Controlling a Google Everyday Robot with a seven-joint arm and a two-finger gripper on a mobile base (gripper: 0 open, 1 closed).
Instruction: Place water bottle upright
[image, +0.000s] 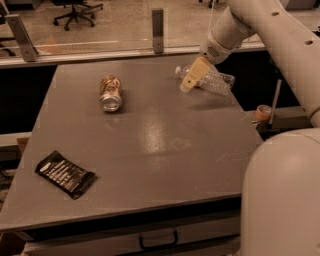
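Note:
The water bottle (218, 82) is clear ribbed plastic and lies on its side at the back right of the grey table (150, 145). Its cap end (178, 70) points left. My gripper (190, 82) hangs from the white arm and sits over the bottle's neck half, covering that part. The bottle's right half shows beyond the gripper.
A brown-gold can (110, 93) lies on its side at the back left. A black snack packet (65, 173) lies at the front left. A glass partition with posts (158, 30) runs behind the table. My white body (280, 195) fills the lower right. An orange tape roll (262, 111) sits off the right edge.

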